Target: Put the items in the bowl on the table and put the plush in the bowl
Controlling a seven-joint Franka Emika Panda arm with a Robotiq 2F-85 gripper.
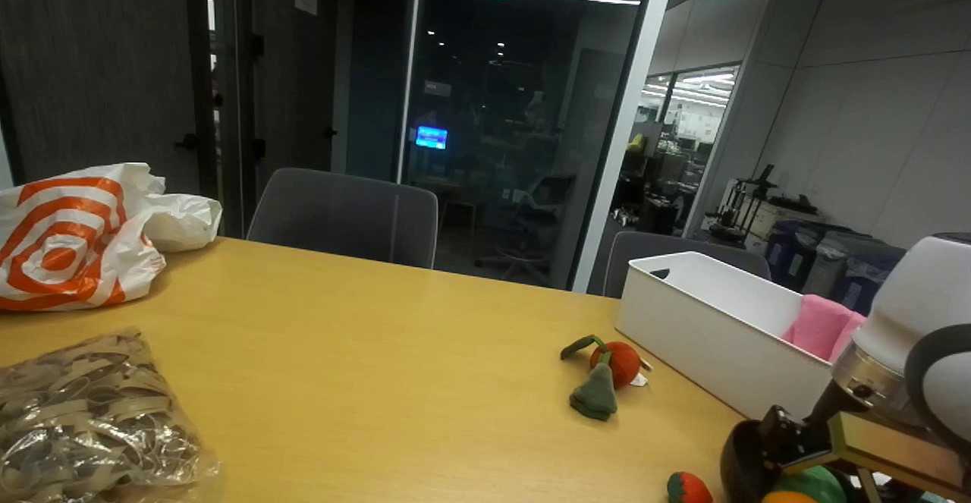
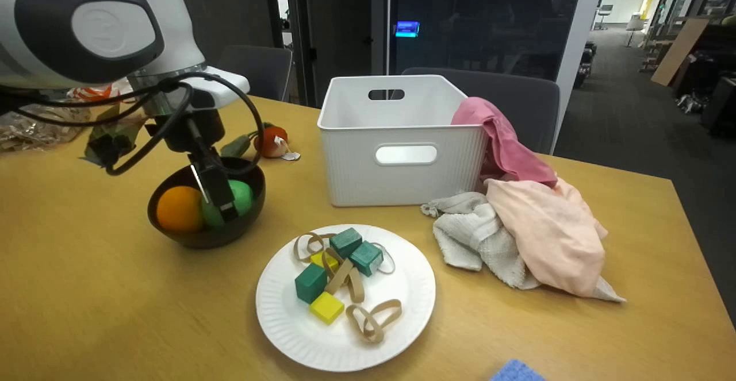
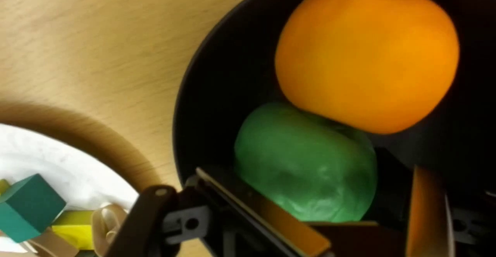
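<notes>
1. We see the table [image 2: 103,306] in both exterior views.
2. The white bin [image 2: 405,183] stands on it.
3. The black bowl [image 3: 224,82] sits upright nearby.
4. The gripper [image 3: 325,189] reaches into the bowl, fingers apart on either side of the green ball [image 3: 300,152]; we cannot quite tell whether they grip it.
5. The red and grey-green plush [image 1: 619,366] lies on the table, outside the bowl.
6. In the bowl, an orange ball [image 3: 366,55] rests beside the green one.

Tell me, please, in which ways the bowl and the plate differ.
The bowl is black; the plate is white. The bowl has raised sides; the plate looks nearly flat. The bowl holds an orange piece and a green piece; the plate, blocks and tan bands. Both are round and rest on the table.
</notes>
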